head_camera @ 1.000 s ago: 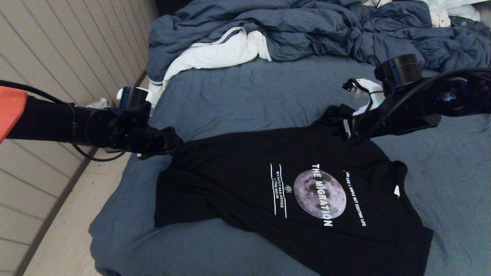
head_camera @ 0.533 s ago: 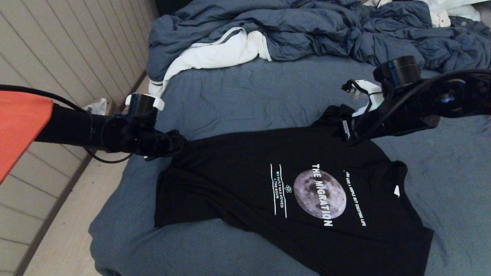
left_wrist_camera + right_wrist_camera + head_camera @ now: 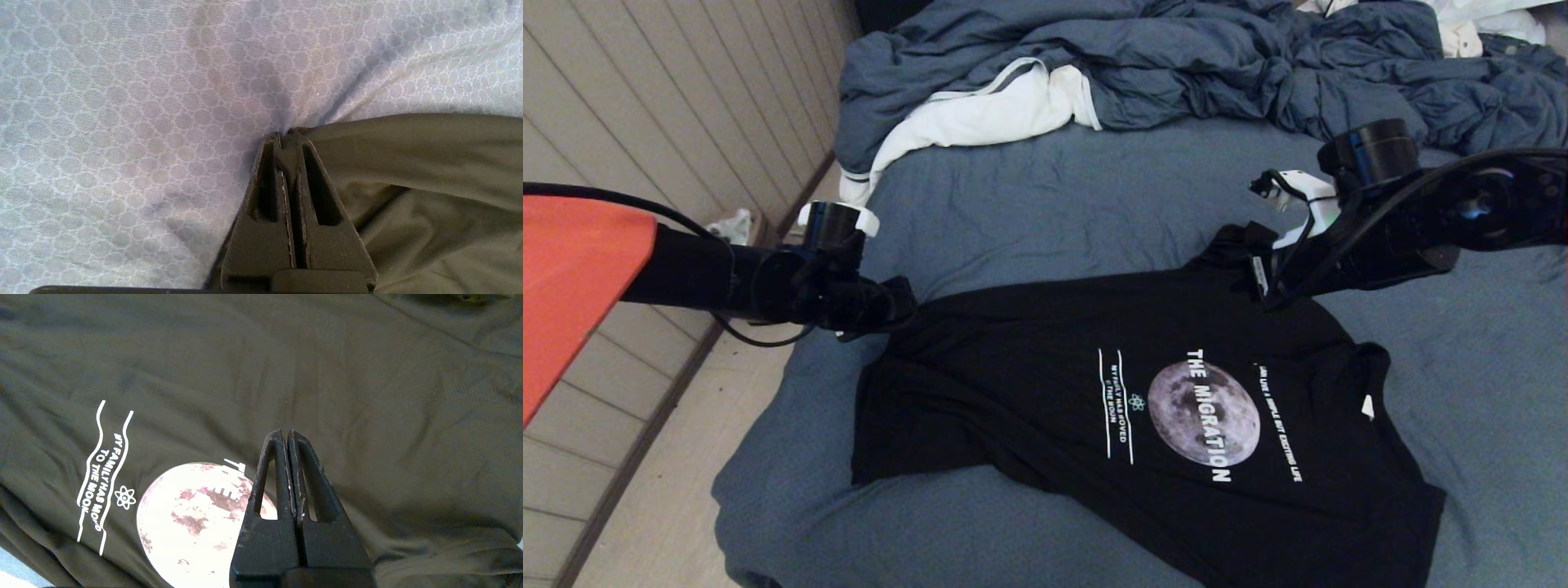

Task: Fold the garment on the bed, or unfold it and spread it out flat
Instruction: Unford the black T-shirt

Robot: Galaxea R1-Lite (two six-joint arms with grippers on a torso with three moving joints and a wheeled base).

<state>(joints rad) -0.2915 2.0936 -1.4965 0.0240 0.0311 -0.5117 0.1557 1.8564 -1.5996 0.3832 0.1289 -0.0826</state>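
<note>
The garment, a black T-shirt with the moon print up, lies spread on the bed. My left gripper is at the shirt's far left corner, low on the sheet. In the left wrist view this gripper is shut on a pinch of the shirt's dark cloth, with the sheet puckered at its tip. My right gripper hangs over the shirt's far right shoulder. In the right wrist view it is shut with nothing between its fingers, above the shirt beside the moon print.
A rumpled blue-grey duvet is heaped along the far side of the bed, with a white cloth tucked into it. The bed's left edge drops to the floor beside a panelled wall.
My left arm has shifted a little to the right, and its gripper has just closed on the shirt's corner. The right arm has barely moved.
</note>
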